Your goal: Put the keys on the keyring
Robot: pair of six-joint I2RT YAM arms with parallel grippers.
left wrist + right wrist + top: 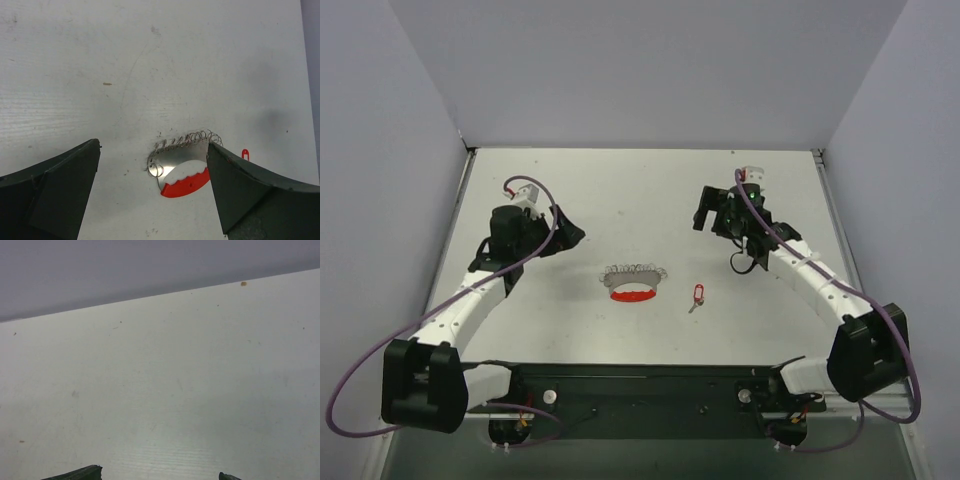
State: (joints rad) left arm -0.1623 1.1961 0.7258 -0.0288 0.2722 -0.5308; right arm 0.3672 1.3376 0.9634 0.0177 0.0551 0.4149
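Left claw (154,145) wide, right claw (160,471) wide; key (697,294) whole only overhead; keyring (182,172) close in left wrist.

No readable text, label or number shows anywhere.

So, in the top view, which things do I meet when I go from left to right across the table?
left pincer → keyring → key with red tag → right pincer
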